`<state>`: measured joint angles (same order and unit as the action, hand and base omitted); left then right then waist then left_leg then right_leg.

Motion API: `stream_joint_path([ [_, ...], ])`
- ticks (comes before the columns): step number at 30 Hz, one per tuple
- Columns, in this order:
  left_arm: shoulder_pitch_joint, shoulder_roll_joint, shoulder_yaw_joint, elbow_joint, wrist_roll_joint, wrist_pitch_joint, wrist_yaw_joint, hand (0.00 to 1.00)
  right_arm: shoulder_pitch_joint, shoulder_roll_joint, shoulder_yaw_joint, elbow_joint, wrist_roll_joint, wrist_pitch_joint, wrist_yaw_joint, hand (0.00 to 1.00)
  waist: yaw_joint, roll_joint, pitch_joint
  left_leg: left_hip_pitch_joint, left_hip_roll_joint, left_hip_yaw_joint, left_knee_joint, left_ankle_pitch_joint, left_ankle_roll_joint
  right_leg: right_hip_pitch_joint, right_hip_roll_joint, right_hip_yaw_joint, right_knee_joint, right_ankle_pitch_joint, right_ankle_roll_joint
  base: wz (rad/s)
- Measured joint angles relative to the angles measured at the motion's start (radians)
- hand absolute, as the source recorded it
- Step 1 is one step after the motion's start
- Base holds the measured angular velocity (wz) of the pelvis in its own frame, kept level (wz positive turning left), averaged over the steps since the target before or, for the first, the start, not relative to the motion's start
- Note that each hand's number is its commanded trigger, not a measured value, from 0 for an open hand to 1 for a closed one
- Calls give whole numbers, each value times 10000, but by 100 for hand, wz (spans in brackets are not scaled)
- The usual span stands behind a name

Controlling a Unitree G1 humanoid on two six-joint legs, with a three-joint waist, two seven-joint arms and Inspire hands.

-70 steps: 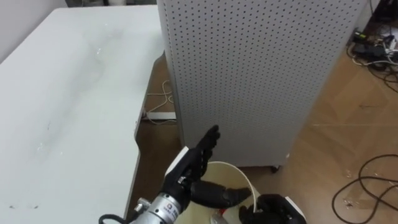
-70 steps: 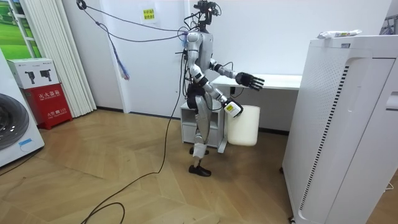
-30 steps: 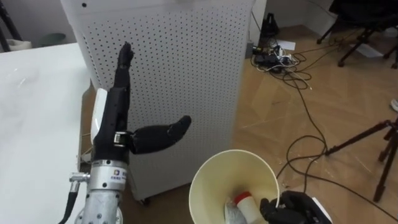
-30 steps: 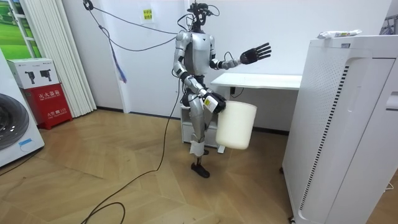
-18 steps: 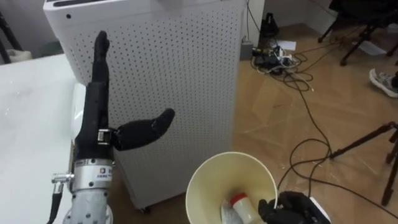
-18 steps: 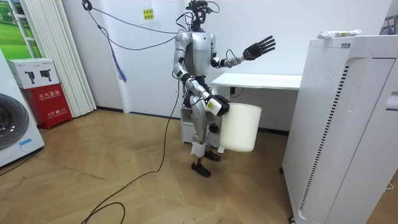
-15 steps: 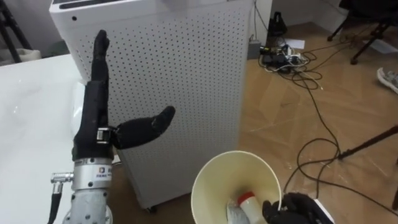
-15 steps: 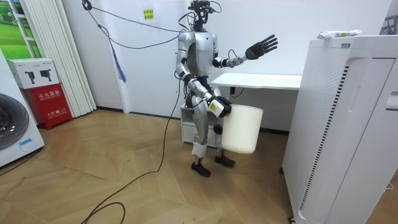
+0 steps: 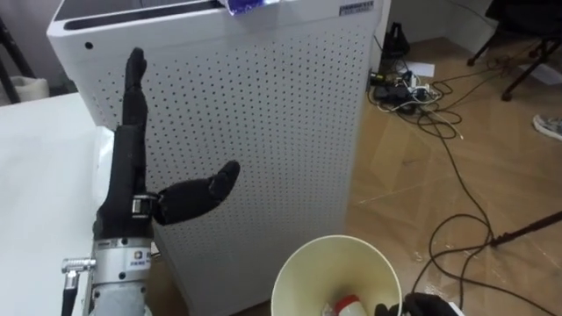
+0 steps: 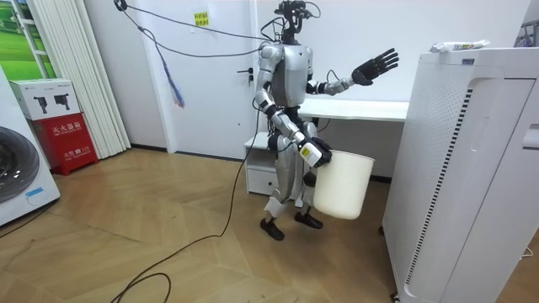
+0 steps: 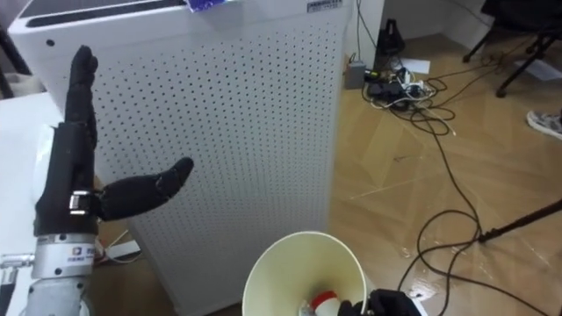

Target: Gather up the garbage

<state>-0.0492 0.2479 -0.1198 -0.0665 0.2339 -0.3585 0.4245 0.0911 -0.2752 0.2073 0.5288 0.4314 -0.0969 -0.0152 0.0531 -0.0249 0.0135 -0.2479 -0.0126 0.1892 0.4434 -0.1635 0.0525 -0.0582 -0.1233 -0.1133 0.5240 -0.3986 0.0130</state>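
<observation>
Lift the wide-open left hand (image 9: 132, 189) to the wrapper (image 9: 246, 5) atop the cabinet (image 9: 272, 123), right hand (image 9: 423, 307) gripping the bin (image 9: 303, 274) level before the cabinet.

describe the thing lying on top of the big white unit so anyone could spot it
Start at the tall white perforated unit right of the white table. On its flat top, near the front edge, lies a small bluish wrapper, the lone item up there, high above the cream bucket.
</observation>
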Motion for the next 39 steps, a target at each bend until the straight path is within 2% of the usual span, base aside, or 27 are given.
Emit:
stream_joint_path([
  [1, -192, 8, -1, -5, 14, 0, 13, 0, -36, -21, 3, 0, 46, 0, -80, 100, 40, -81, 40, -20, -37, 38, 235, -228, 56, -172, -171, -61, 531, -171, 143, -5],
  [2, -379, 76, 0, -8, 16, -7, 55, 0, -58, -34, 38, 0, 169, 1, -155, 100, 107, -80, 50, -74, -17, 109, 506, -415, 97, -417, -297, -284, 1199, -154, 178, -6],
  [3, -455, 113, 8, -8, 46, -12, 110, 0, -66, -37, 58, 0, 233, 1, -179, 100, 114, -84, 50, -73, -5, 156, 616, -533, 114, -490, -349, -299, 1442, -127, 220, 0],
  [5, -867, 145, -1, -4, 454, -82, 490, 0, -85, -41, 62, 0, 249, 0, -228, 100, 87, -55, 44, -41, 32, 159, 1038, -909, 239, -463, -342, -290, 1713, -63, 337, 5],
  [6, -954, 142, 0, -5, 481, -136, 556, 0, -96, -26, 66, 0, 230, 0, -246, 100, 114, -32, 34, -7, 34, 105, 1038, -944, 248, -462, -332, -292, 1740, 2, 435, 0],
  [7, -1085, 117, 12, -5, 723, -182, 705, 0, -123, -11, 55, -3, 163, -2, -257, 100, 79, 75, 75, 113, 34, -222, 957, -963, 248, -562, -287, -289, 1932, 106, 595, -21],
  [8, -1106, 56, 73, -35, 941, -189, 843, 0, -184, 9, 45, -7, 41, -13, -239, 100, 141, 246, 106, 162, 43, -750, 873, -988, 192, -850, -162, -275, 1552, 37, 532, -26],
  [9, -1105, 51, 85, -37, 962, -186, 924, 0, -225, 10, 56, -11, 13, -18, -210, 100, 152, 326, 107, 174, 47, -953, 841, -994, 160, -1024, -101, -305, 1223, 56, 495, -31],
  [10, -1112, 80, 93, -49, 964, -185, 963, 0, -241, 8, 82, -67, -40, -22, -137, 100, 130, 362, 94, 228, -18, -1069, 754, -1008, 127, -1294, -109, -444, 260, 405, 483, 0],
  [11, -1067, 67, 40, -51, 968, -178, 951, 0, -181, -23, 92, -64, -115, -24, -85, 100, -1, 433, 59, 352, -77, -1160, 589, -1024, 86, -1250, -165, -609, 158, 1023, 225, 8],
  [14, -1079, 87, 93, -292, 1170, -197, 984, 0, -148, -28, 92, -58, -267, -24, 54, 100, 31, 414, 55, 775, -84, -1154, 58, -930, -15, -810, -96, -804, -344, 1108, 145, 3],
  [17, -1069, 121, 102, -529, 1322, -200, 1172, 0, -153, -80, 83, -67, -270, -24, 122, 100, 104, 397, 37, 1057, 2, -1204, -231, -911, -49, -374, 145, -836, -950, 1255, 158, 1],
  [22, -1048, 167, 273, -1288, 1311, -199, 1342, 0, -205, -99, 69, -236, -233, -24, 228, 100, 213, 417, 7, 1227, 88, -1243, -534, -881, -82, 56, 363, -881, -1822, 1556, 190, 0],
  [27, -1043, 220, 397, -1843, 1315, -197, 1432, 0, -206, -133, 70, -438, -276, -24, 388, 100, 347, 434, -3, 1553, 87, -1247, -844, -880, -83, 462, 420, -909, -2369, 1691, 221, 0],
  [31, -1044, 387, 397, -1922, 1375, -170, 1474, 0, -206, -131, 70, -637, -325, -24, 551, 100, 357, 463, -23, 1804, 62, -1260, -1030, -879, -83, 778, 441, -922, -2693, 1727, 252, 0],
  [36, -1048, 526, 457, -2016, 2264, -62, 1443, 0, -206, -137, 67, -631, -374, -25, 700, 100, 317, 590, -104, 2283, 50, -1270, -1409, -878, -84, 1268, 510, -834, -3222, 1868, 283, -5],
  [39, -1051, 545, 560, -2203, 2443, -18, 1345, 0, -207, -129, 63, -626, -398, -25, 755, 100, 273, 632, -113, 2467, 39, -1270, -1620, -847, -128, 1348, 516, -814, -3257, 1870, 283, -6],
])
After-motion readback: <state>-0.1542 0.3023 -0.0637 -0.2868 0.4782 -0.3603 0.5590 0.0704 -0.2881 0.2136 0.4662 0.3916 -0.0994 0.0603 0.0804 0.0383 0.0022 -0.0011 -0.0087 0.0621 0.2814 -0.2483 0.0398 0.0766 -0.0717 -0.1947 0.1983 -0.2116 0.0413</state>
